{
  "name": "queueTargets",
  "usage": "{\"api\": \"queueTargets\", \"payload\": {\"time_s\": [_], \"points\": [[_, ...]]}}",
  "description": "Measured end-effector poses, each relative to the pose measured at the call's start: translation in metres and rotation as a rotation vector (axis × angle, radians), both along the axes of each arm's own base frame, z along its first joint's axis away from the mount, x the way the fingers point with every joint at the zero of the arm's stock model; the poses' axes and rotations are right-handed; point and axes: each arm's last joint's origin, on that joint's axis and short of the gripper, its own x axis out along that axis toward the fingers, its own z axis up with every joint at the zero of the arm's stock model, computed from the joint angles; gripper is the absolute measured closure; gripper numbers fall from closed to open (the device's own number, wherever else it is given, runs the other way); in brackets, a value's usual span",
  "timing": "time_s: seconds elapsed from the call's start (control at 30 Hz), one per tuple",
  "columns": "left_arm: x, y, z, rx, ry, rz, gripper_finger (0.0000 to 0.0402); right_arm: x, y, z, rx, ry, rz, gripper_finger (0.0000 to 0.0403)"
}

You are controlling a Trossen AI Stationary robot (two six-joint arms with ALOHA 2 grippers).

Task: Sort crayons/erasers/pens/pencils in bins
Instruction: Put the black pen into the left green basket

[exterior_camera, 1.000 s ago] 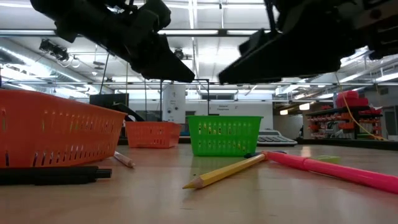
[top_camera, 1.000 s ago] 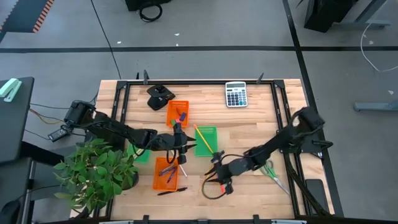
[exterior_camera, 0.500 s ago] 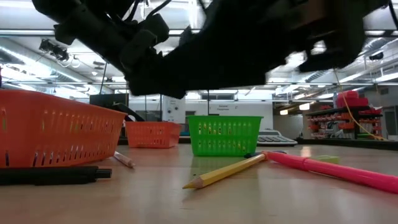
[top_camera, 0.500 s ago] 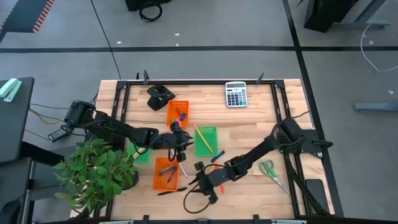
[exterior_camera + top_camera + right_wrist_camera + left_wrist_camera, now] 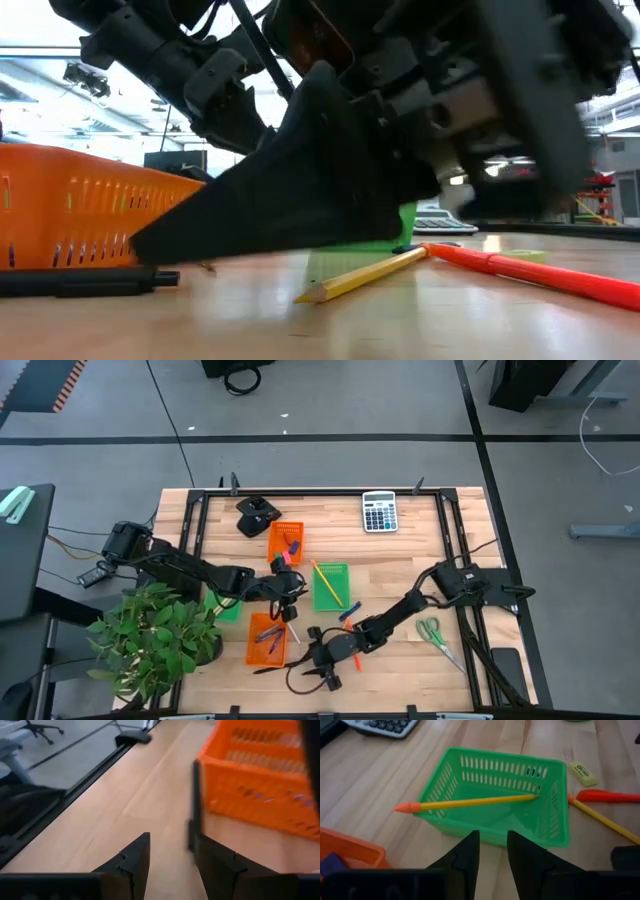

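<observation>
My right gripper (image 5: 170, 842) (image 5: 304, 657) stands open, low over the table near its front edge. Its fingers point at a black pen (image 5: 193, 805) (image 5: 80, 282) lying flat beside the near orange bin (image 5: 260, 775) (image 5: 266, 641); nothing is between the fingers. My left gripper (image 5: 492, 837) (image 5: 285, 586) hovers open and empty just short of a green bin (image 5: 555, 805) (image 5: 331, 586). A yellow pencil (image 5: 475, 802) lies slanted in that bin, its orange eraser end sticking out over the rim. A far orange bin (image 5: 286, 542) holds small items.
A loose yellow pencil (image 5: 365, 275) and a red-orange stick (image 5: 540, 272) lie right of the green bin, with a pale eraser (image 5: 582, 773) nearby. A calculator (image 5: 379, 512) sits at the far edge, scissors (image 5: 435, 634) at the right, a potted plant (image 5: 155, 635) at the left.
My right gripper has swept toward the table's left and near edge and sunk close to the tabletop, coming up to the black pen beside the near orange bin. The objects have not moved.
</observation>
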Motion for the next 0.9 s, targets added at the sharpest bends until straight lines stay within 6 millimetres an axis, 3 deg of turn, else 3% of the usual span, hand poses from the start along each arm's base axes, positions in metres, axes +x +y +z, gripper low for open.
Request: {"api": "queueTargets", "payload": {"time_s": [0.17,0.9], "points": [[-0.0009,-0.0039,-0.0002,-0.024,-0.004,0.003,0.0294,0.0011,0.0093,-0.0036,-0.066,-0.031,-0.058,0.0244],[-0.0018,-0.0085,-0.0002,-0.03,-0.006,-0.009,0.0294,0.0016,0.0015,-0.0085,-0.101,0.022,-0.139,0.0244]]}}
